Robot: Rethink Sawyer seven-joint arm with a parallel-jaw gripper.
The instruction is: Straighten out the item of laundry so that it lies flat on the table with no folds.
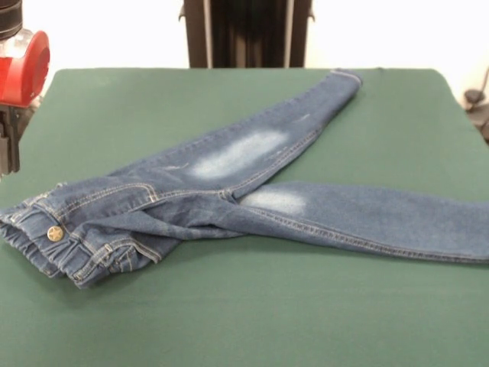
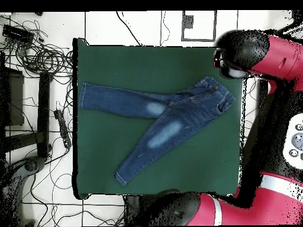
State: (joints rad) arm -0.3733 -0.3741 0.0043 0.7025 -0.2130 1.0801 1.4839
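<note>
At centre of green worktop [image 1: 229,321]: jeans [image 1: 229,191], legs splayed, waistband bunched lower left. Arm [image 2: 260,56] off right edge overhead; fingers' state cannot be told. Risk: dragging waistband adds folds.

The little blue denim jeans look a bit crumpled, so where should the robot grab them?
Probably the bunched elastic waistband of the blue denim jeans, from straight above: it is rumpled there, near the red arm, while both legs already lie flat on the green felt table.
</note>
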